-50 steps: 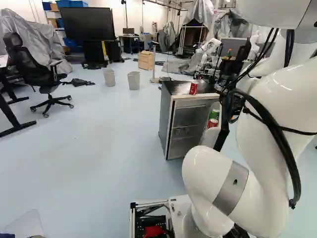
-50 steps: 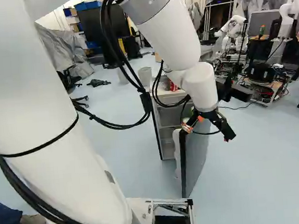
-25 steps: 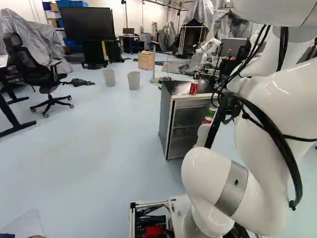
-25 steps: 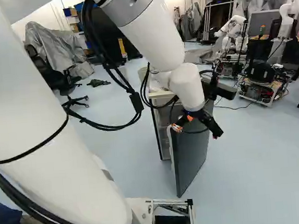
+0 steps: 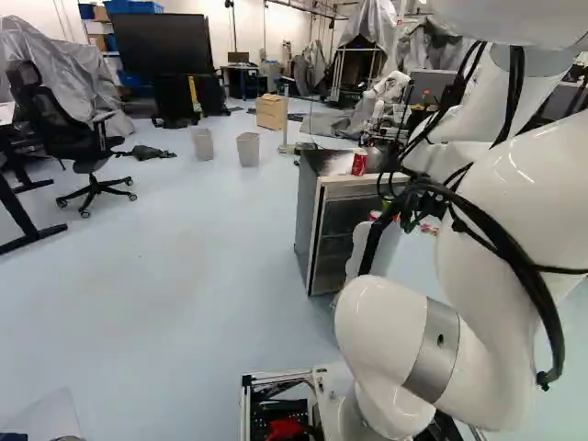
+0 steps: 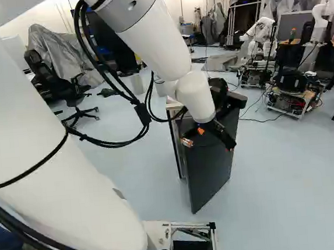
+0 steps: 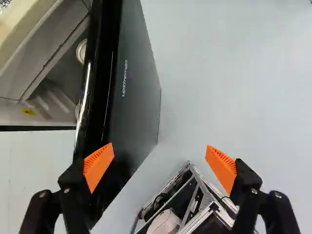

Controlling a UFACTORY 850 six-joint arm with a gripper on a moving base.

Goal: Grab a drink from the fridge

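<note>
Floor [image 5: 184, 276]: light blue
Fridge [image 5: 312, 220]: door [image 7: 136, 83] open
Can [image 5: 359, 163]: red, on top
Tool [image 6: 209, 144]: wide open, holding nothing, by the door

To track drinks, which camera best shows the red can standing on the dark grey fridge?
The left base view: the red can stands in plain sight on the fridge. In the right base view, the white arm blocks its spot; the wrist view doesn't show it either.
</note>
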